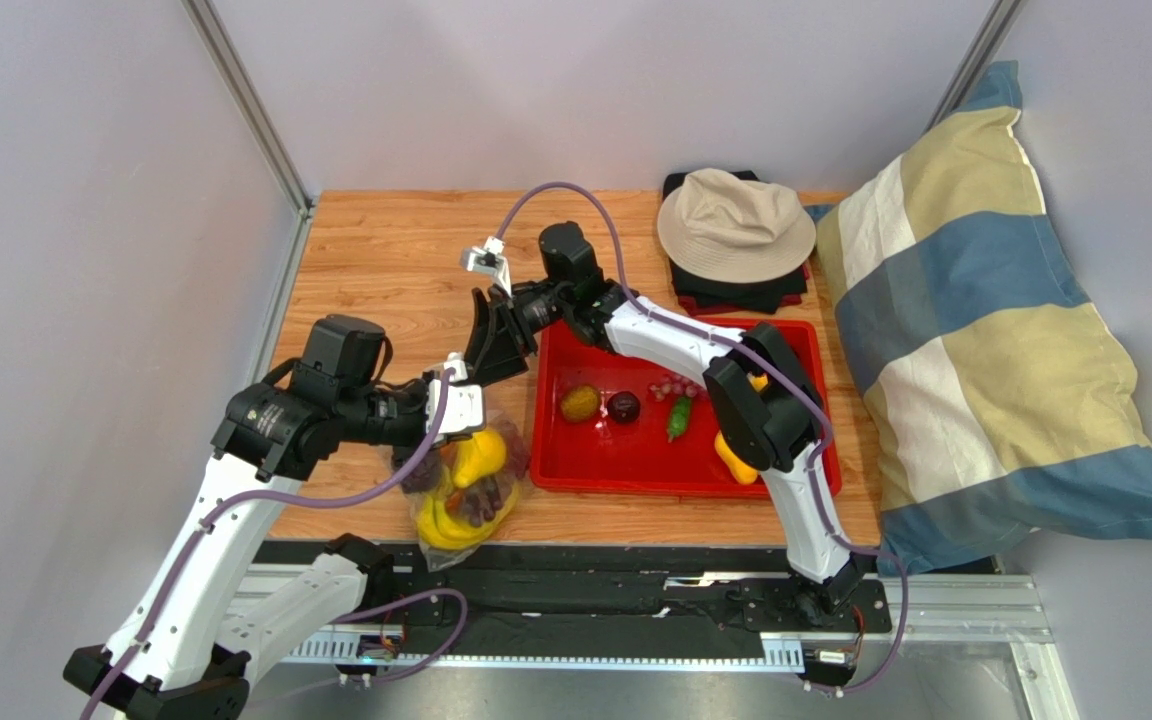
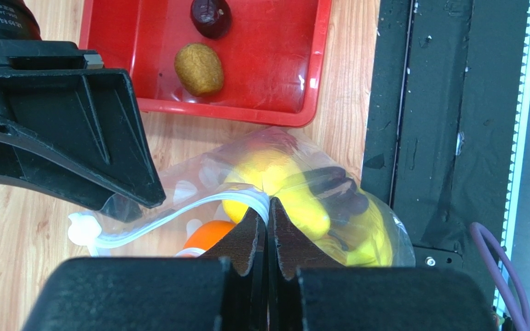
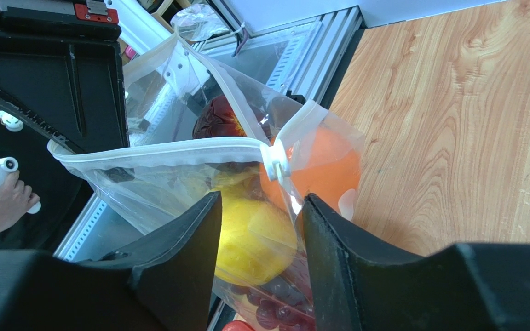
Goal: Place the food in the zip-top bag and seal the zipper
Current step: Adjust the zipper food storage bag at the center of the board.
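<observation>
left pincer (image 2: 269, 207) clamped on zipper (image 2: 171, 214) | right pincer (image 3: 259, 203) open, zipper's end just ahead of its gap

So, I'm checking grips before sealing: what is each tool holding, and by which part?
The left tool pinches the zipper of the zip-top bag. The right tool stands open around the bag's corner, clamping nothing.

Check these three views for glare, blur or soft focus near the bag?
Top external: even light, sharp, no harsh glare. Left wrist: the left gripper is close and soft; white glare spots on the red tray wall and the zip-top bag film. Right wrist: the right gripper looks soft, the zipper is crisp.
</observation>
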`<state>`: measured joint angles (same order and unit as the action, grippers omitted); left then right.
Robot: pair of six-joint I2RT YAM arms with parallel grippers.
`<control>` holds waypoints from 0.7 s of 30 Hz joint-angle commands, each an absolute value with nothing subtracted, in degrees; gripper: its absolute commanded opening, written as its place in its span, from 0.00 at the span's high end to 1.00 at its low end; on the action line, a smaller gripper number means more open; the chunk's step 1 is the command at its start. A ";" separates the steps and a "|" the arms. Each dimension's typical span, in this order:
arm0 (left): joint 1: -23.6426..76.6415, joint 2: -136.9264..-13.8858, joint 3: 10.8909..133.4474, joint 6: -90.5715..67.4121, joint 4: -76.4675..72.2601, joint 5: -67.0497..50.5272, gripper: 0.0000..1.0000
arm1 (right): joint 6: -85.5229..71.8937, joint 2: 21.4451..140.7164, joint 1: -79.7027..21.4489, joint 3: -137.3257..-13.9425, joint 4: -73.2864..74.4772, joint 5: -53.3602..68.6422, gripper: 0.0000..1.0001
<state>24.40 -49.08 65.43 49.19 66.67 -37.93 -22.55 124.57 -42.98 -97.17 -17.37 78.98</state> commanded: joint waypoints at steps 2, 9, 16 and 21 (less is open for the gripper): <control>24.79 -48.08 68.47 48.34 63.19 -41.13 1.00 | -23.37 124.01 -43.94 -97.38 -20.21 78.57 0.63; 24.79 -46.24 67.24 40.45 58.89 -32.10 0.97 | -20.49 120.95 -42.89 -97.74 -14.07 73.58 1.00; 24.35 -43.51 67.32 34.46 57.83 -17.42 0.54 | -25.04 118.65 -40.17 -98.17 -21.69 64.26 1.00; 22.86 -40.61 69.07 27.78 56.60 -12.31 0.33 | -25.49 116.20 -39.64 -96.07 -28.03 61.17 1.00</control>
<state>24.18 -42.41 65.56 34.52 59.99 -18.33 -24.67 122.32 -40.16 -96.55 -18.98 65.95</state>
